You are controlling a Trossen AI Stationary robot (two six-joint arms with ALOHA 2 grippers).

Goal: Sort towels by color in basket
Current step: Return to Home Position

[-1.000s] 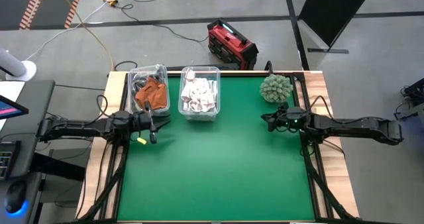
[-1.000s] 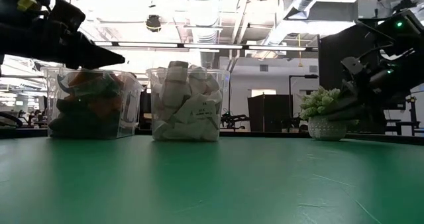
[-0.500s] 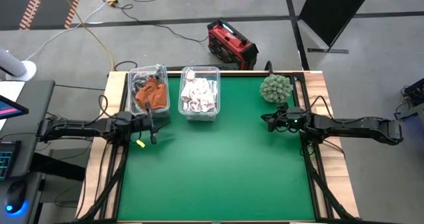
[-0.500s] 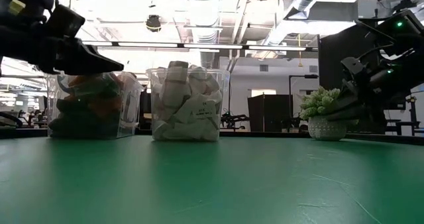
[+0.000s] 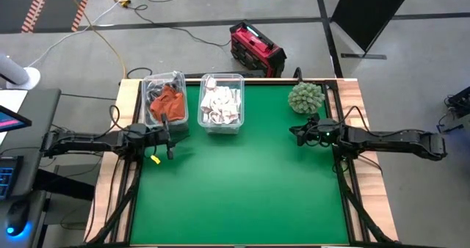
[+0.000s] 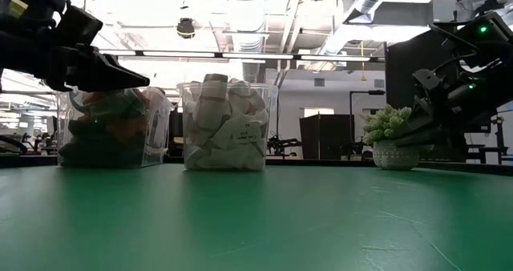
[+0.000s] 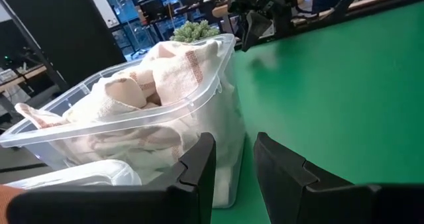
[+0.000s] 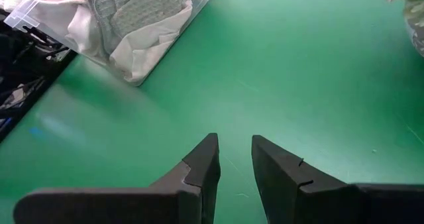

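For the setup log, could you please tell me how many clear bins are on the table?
2: the left bin, with orange and dark towels, beside the right bin, with white towels. None looks hidden.

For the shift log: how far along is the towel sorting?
Done: dark and orange towels sit in the left bin, white ones in the right bin; none lies loose. In hand: nothing; left gripper and right gripper are open, empty. Left: likely just homing.
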